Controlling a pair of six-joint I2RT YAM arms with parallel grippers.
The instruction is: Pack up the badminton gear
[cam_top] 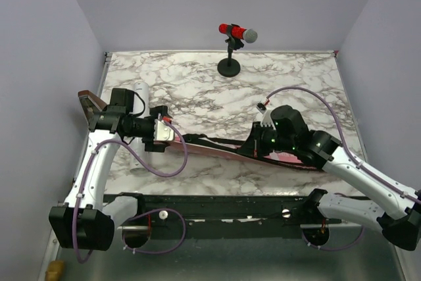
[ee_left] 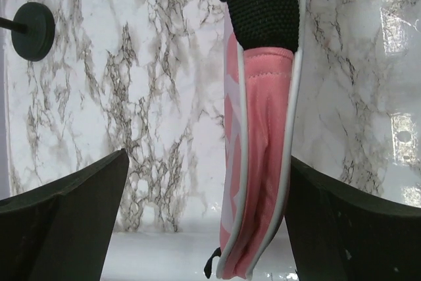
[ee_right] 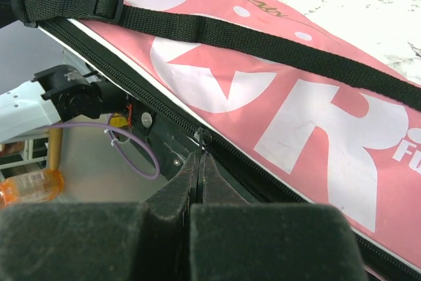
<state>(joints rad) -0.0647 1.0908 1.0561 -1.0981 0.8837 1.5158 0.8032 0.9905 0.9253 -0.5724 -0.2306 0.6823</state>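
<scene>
Closest to the robot is the right gripper [ee_right: 200, 162]. Its two fingers are squeezed tight together, and they look pinched on the little zip pull [ee_right: 203, 138] on the top edge of the pink bag [ee_right: 296, 116].

The bag is long and thin. It stands on its edge across the table [cam_top: 289, 83] from left to right, a bit slanted. The zip runs the long way down the top edge, so the pull has to slide along the bag, not across it. I cannot tell which part of the zip is shut. A black strap [ee_right: 263, 44] lies along the side of the bag, away from the zip, so it is not in the way.

At the other end of the bag is the left gripper [ee_left: 207, 156]. Its fingers are wide apart and hold nothing. The tip of the bag sits between them, just beside one finger (close enough to grab and hold the bag steady).

I see no rackets; they may be inside.

Farther back, behind the left arm, are the white tube [cam_top: 140, 91] and a small brown box [cam_top: 89, 104]. The tube is not packed yet, and the left arm is nearer to it.

Far at the back stands a red microphone [cam_top: 237, 32], well apart from everything.
</scene>
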